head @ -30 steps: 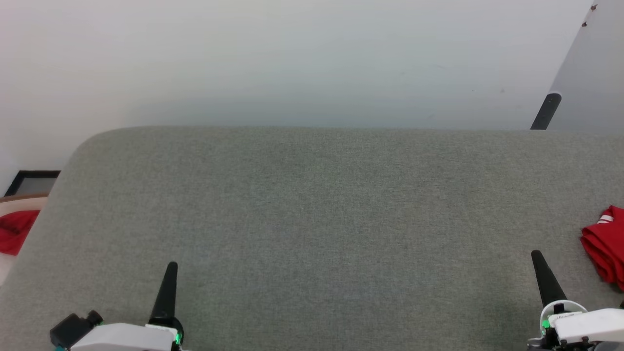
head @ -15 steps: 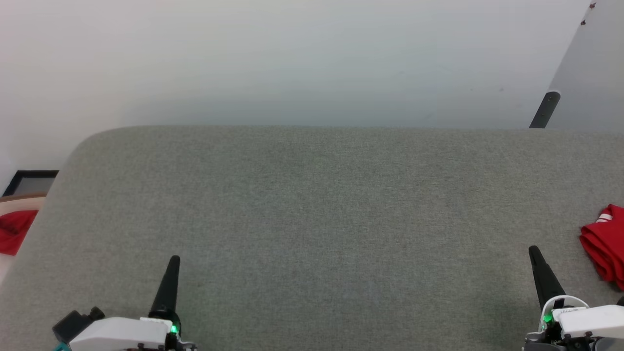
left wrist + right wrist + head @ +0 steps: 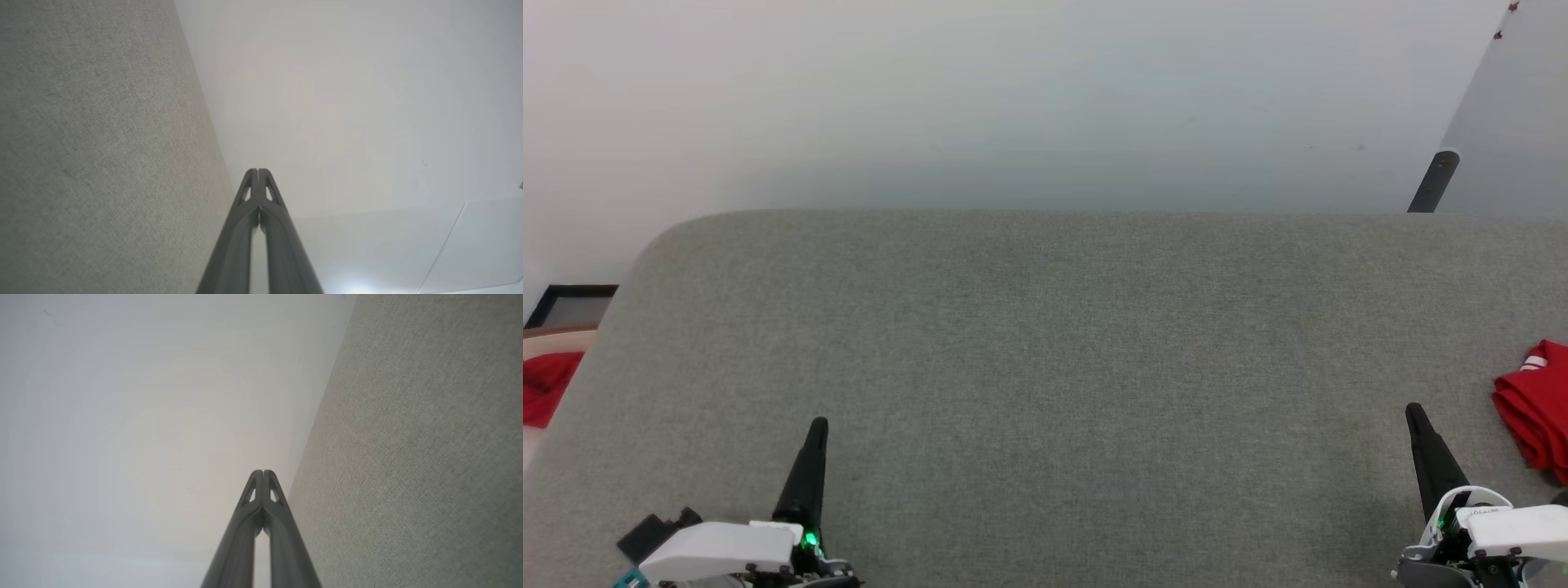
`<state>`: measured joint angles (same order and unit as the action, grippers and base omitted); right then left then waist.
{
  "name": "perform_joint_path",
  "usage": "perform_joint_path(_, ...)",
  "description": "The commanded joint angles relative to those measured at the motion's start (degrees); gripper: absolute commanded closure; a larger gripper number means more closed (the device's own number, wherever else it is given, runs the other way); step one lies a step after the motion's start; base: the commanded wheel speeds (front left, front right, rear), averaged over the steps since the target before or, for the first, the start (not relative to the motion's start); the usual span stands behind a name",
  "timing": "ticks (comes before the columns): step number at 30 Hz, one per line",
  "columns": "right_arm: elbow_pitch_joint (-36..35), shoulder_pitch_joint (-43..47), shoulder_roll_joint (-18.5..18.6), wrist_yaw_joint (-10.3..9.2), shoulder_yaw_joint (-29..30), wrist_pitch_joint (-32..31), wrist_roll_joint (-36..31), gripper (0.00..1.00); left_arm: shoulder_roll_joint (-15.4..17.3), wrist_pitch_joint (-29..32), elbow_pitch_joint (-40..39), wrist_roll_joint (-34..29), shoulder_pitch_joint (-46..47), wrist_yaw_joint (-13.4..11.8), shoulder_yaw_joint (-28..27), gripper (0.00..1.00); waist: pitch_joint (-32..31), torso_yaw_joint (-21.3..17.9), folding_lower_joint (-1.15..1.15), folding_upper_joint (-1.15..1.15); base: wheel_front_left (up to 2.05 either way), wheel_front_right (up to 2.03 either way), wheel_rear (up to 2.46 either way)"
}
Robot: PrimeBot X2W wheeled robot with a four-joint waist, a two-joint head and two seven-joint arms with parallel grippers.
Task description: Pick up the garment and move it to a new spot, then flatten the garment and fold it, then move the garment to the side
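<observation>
Grey woven fabric covers the table [image 3: 1045, 343], which fills the lower two thirds of the head view. It has a rounded corner at 10 o'clock and a pale, plain background [image 3: 1013, 98] beyond its far edge.

The garment [image 3: 1534, 412] lies on the table at 3 to 4 o'clock, folded into a compact red stack that the right border of the view cuts off. A small patch of white striped trim shows at its top.

The left end effector [image 3: 818, 426] is over the table's near side at 7 o'clock. Its dark fingers are pressed together into one spike pointing to 12 o'clock, and it holds nothing. The right end effector [image 3: 1413, 411] is at 5 o'clock, likewise closed tight and empty, its spike leaning slightly toward 11 o'clock. The garment is near it, at about its 2 o'clock, with bare grey fabric between the two.

In the left wrist view the two fingers [image 3: 233, 253] meet at their tips, with the table on the 9 o'clock side. In the right wrist view the fingers [image 3: 237, 547] meet the same way, with the table on the 3 o'clock side.

Off the table at 9 o'clock in the head view lies a plain red cloth [image 3: 546, 388], with a dark frame [image 3: 572, 300] just beyond it. A dark bar [image 3: 1433, 181] slants at 1 o'clock.
</observation>
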<state>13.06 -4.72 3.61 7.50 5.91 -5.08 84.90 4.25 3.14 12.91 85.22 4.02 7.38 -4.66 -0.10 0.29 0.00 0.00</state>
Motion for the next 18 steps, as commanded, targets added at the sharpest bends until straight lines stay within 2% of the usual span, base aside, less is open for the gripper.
perform_joint_path(1, 0.1, -0.8, -0.1, -0.01, 0.3, -0.2, 1.2, 1.0, 0.0, 0.4, 0.1, 1.2, 0.9, 0.2, -0.2, 1.0, 0.0, 0.0, 0.0, 0.0, 0.0, 0.0, 0.0)
perform_joint_path(18, 1.0, -1.8, -0.8, -0.02, 0.7, -1.5, 6.9, 1.0, -0.5, 2.3, 1.1, 7.5, 2.3, 0.2, -0.7, 1.0, 0.2, -0.3, 0.0, 0.0, 0.0, 0.0, 0.0)
